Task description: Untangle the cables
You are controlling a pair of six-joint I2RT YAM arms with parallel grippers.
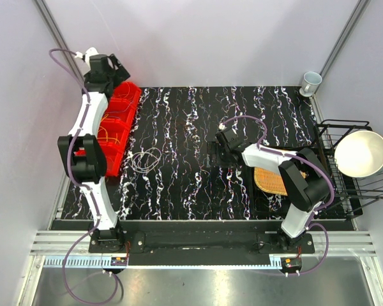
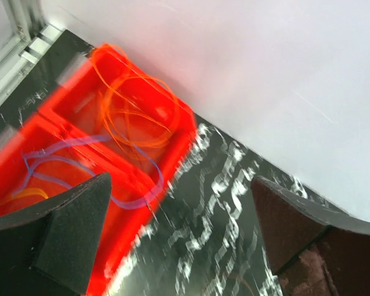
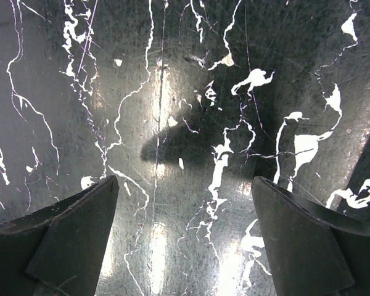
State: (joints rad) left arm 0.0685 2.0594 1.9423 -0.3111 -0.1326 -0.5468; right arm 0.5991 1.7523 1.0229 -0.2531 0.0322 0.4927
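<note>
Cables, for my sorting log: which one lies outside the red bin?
The whitish-grey cable, coiled on the table beside the red bin; the orange cable and blue cable lie inside it.

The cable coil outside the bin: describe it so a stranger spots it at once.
On the black marbled table, find the red bin at the left edge. Right of it lies a greyish cable coil, the only cable on the tabletop; the orange cables sit in the bin.

I can read no text, label, brand, number or sign on anything in front of me, in any view.
</note>
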